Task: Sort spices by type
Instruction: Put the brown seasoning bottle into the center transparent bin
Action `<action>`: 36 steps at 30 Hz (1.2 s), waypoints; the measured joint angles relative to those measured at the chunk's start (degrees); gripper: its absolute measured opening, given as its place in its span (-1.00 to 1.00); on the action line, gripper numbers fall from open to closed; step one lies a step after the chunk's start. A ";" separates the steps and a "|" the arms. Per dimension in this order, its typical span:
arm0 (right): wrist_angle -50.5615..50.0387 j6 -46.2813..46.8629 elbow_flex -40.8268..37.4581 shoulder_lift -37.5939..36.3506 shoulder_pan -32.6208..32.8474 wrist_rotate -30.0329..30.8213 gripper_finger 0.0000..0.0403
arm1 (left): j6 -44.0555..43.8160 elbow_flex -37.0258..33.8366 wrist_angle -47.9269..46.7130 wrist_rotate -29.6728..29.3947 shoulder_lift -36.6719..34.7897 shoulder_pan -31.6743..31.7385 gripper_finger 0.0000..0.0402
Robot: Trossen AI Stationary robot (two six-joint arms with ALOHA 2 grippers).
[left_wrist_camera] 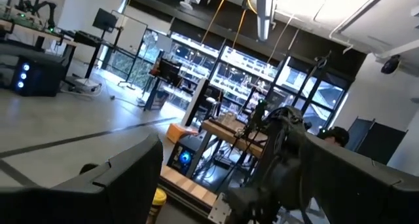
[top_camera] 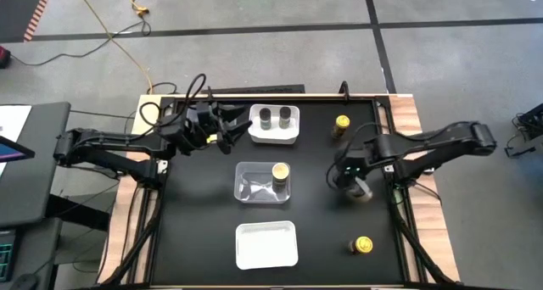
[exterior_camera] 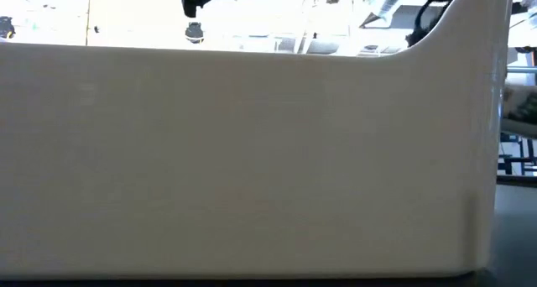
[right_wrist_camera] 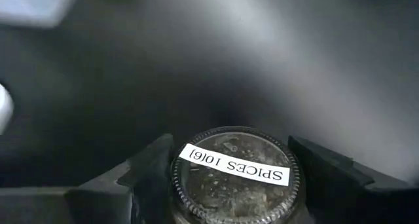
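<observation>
My right gripper is at the table's right side, shut on a small glass spice jar; its lid is hidden. My left gripper hangs open beside the left end of the far white tray, touching nothing. Two dark-lidded jars stand in that tray. A jar with a yellowish lid stands in the clear middle tray. Two yellow-lidded jars stand on the table, one far right and one near right. My right gripper pinches the jar between its two fingers, one on each side of the glass body. The jar's base, with a white label "SPICES", faces the wrist camera, so it sits tipped in the hold. It is held clear of the table.
An empty white tray lies at the near edge, and its wall blocks nearly all of the low view. The black tabletop is bare on the left and between the trays and the right-hand jars. Cables run along the far left.
</observation>
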 joint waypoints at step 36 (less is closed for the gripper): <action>2.89 -106.86 13.53 39.91 19.41 16.85 0.68 | 0.19 0.00 -5.55 0.51 0.00 -2.36 0.71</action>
